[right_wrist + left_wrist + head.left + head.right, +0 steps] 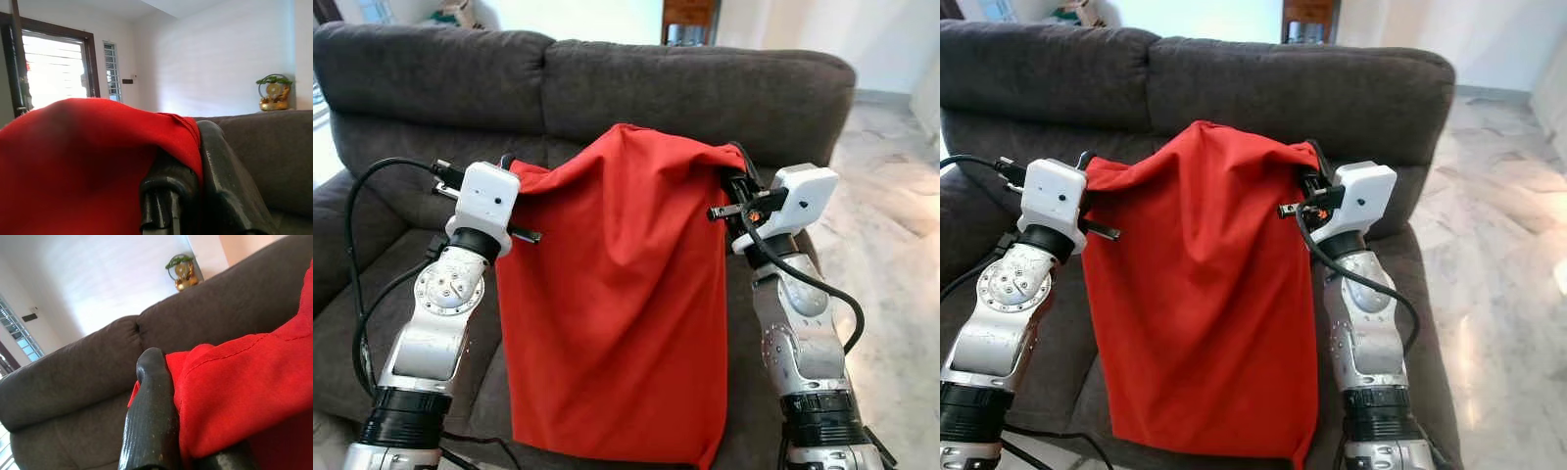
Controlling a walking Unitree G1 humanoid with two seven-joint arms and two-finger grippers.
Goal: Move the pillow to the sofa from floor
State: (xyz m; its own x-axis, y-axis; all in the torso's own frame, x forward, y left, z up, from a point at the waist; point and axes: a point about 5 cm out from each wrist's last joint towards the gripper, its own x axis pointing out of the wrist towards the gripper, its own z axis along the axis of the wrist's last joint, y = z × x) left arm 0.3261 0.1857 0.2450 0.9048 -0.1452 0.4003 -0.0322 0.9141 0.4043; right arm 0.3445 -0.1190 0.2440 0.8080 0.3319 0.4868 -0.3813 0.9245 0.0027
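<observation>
Left claw (509,176) and right claw (732,186) are each closed on an upper corner of the red pillow (612,304), which hangs between them, long axis vertical, its lower edge just above the sofa (705,88) seat directly ahead and below.

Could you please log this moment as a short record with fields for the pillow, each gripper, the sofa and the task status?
pillow: red pillow, hanging upright in front of the sofa seat, held by its two upper corners
left gripper: left gripper, shut on the pillow's upper left corner
right gripper: right gripper, shut on the upper right corner
sofa: dark grey sofa, directly ahead
floor: pale marble floor on the robot's right
status: pillow lifted, not yet released on the sofa
</observation>
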